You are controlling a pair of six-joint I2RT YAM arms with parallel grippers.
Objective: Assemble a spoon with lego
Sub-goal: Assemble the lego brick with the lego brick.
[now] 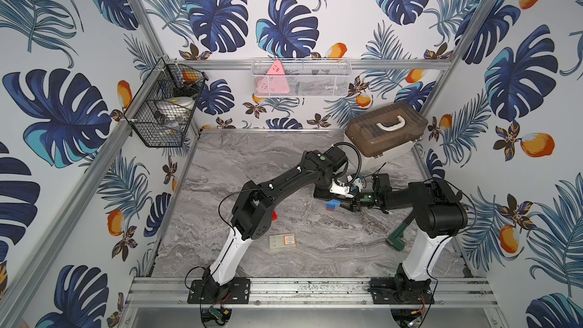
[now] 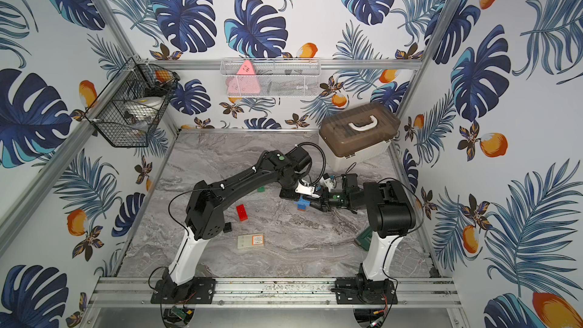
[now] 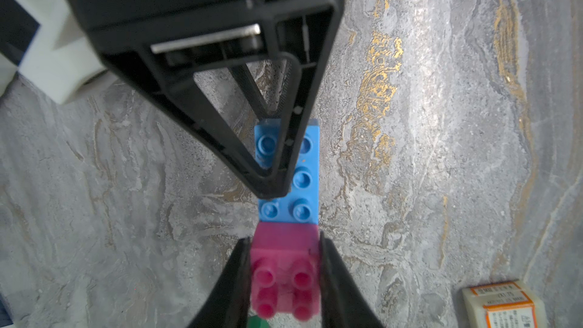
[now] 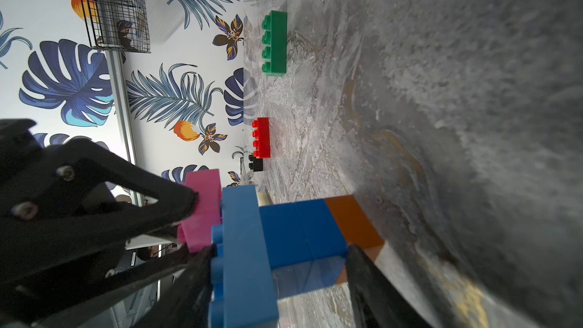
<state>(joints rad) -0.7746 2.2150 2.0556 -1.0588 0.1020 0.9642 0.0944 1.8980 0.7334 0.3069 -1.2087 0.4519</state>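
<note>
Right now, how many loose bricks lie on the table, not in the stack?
3: green brick beside the left arm forearm; red brick nearer the front; black brick near the red, by that arm's elbow. The arms may hide others.

The black-and-white left arm (image 1: 284, 181) and right arm (image 1: 441, 212) bend inward, tips meeting low: the black left claw (image 3: 284, 241) clamps a pink studded plastic brick (image 3: 284, 266), the right claw (image 4: 280, 247) grips a blue-and-orange studded brick stack (image 4: 303, 228).
</note>
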